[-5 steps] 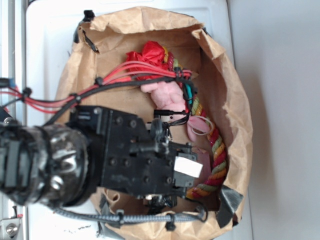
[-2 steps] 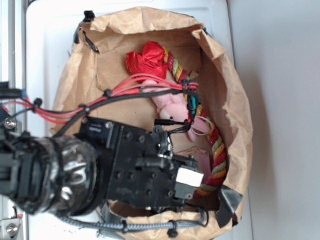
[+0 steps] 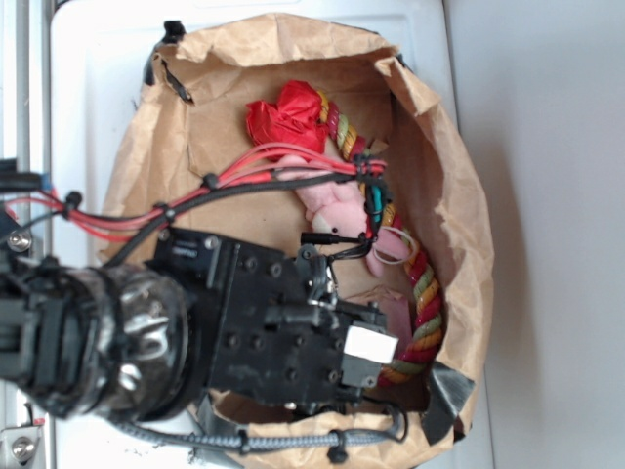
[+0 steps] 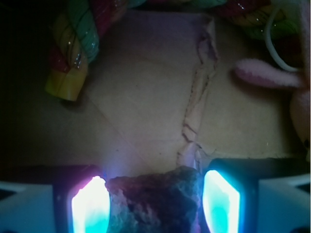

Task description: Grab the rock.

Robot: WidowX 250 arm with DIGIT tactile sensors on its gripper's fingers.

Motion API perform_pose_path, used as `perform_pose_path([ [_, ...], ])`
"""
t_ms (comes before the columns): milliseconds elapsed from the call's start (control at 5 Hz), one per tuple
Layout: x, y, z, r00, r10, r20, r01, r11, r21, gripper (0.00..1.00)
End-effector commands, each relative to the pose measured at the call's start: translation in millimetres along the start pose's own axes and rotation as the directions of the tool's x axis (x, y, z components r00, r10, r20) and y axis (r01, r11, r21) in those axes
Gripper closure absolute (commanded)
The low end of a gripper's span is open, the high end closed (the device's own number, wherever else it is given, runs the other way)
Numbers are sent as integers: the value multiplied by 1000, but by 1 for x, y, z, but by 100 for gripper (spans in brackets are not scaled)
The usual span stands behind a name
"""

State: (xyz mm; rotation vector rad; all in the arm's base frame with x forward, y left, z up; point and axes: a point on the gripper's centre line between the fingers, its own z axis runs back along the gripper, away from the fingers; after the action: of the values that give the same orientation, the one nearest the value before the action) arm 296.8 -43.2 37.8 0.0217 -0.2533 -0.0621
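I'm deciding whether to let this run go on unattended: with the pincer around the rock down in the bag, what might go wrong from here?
1. In the wrist view the rock fills the gap between the pincer fingers, but its angular, rough faces may let it twist out on lifting.
2. The pink plush toy and the braided rope lie close by and might snag.
3. The red and black cables cross the paper bag opening and could catch its rim.
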Motion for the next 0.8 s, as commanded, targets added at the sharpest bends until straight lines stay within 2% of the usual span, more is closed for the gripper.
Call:
perform_pose_path([
  [0, 29, 20, 63, 995, 96, 31, -96, 995, -17, 100],
  [200, 36, 40, 87, 981, 183, 57, -183, 983, -18, 100],
  [600, 39, 60, 134, 963, 256, 84, -251, 965, -72, 100],
])
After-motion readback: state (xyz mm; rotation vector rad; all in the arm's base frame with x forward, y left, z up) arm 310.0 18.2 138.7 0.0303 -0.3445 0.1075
